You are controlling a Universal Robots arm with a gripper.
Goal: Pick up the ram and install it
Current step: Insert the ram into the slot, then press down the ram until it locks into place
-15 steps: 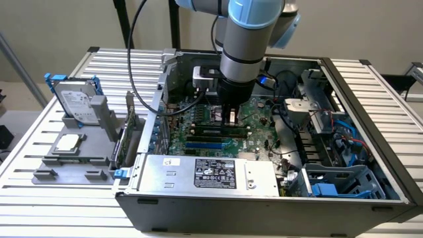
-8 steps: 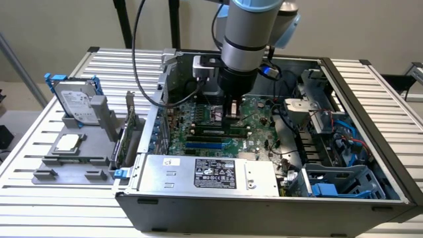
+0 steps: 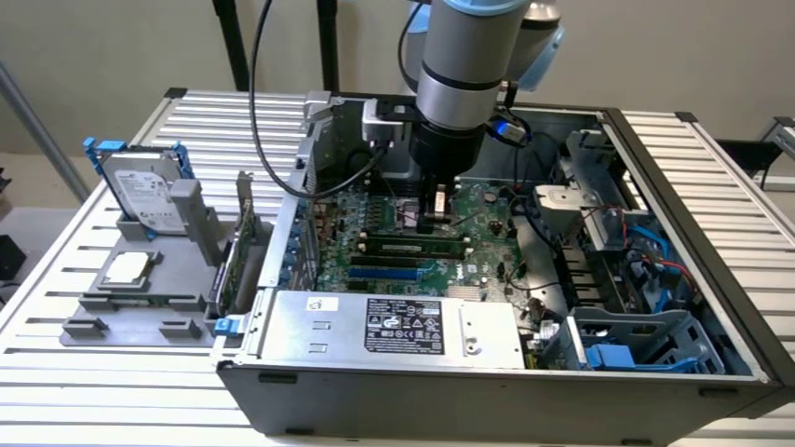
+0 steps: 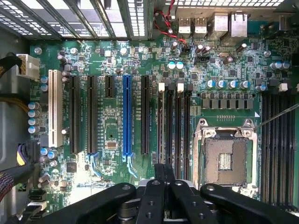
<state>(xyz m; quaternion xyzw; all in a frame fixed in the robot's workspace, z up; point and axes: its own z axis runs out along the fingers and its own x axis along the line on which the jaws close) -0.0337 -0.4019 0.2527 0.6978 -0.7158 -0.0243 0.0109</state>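
Your gripper (image 4: 164, 173) is pinched shut, empty, above the motherboard (image 4: 117, 93); I'd judge a RAM stick light, stiff, fragile—hold its long edges.

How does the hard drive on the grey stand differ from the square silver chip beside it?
The hard drive stands upright, while the chip lies flat. The hard drive is clearly larger than the chip. The hard drive sits in a blue frame, and the chip has none. Both have silver faces and rest on the grey stand at the exterior view's left.
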